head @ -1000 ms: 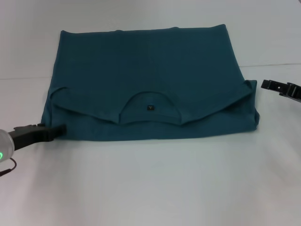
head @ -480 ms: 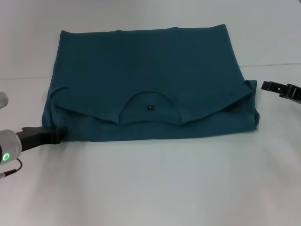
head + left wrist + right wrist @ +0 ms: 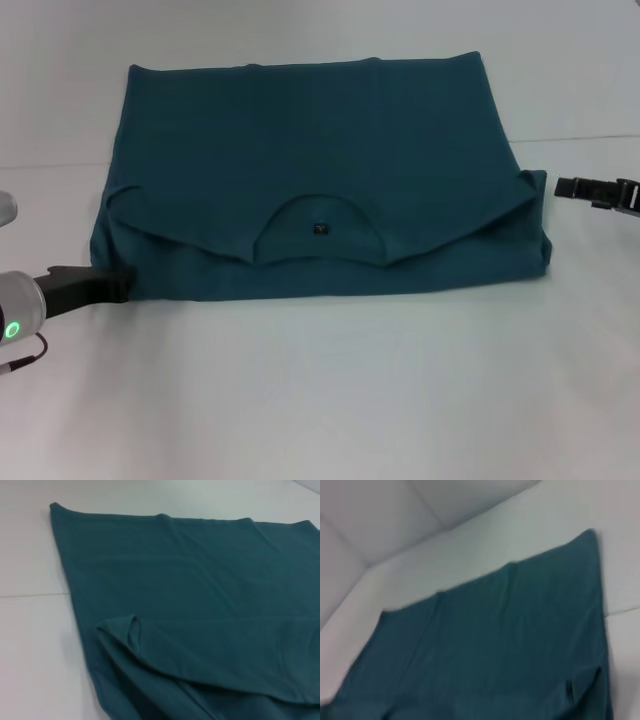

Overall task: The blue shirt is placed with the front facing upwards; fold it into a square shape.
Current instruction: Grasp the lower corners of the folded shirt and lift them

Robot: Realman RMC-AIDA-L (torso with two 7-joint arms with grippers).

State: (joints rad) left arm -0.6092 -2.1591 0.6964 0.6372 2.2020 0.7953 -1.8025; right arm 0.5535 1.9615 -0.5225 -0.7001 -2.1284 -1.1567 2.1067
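1. The blue shirt lies flat in the middle of the white table, folded over into a wide rectangle, plain teal back showing.
2. Along the near edge the collar end is turned up on top: a round ribbed neckline with a small dark label inside it, too small to read.
3. Both sleeves are tucked in as slanted flaps to either side of that collar; the fabric is soft, matte cotton-like knit with faint creases.
4. Left gripper sits low at the shirt's near left corner, dark tip right at the cloth edge; whether it pinches the fabric I cannot tell.
5. Right gripper hovers just beside the right sleeve corner, apart from the cloth; how wide its claw stands I cannot tell either.
6. A thin seam line crosses the tabletop behind the shirt.
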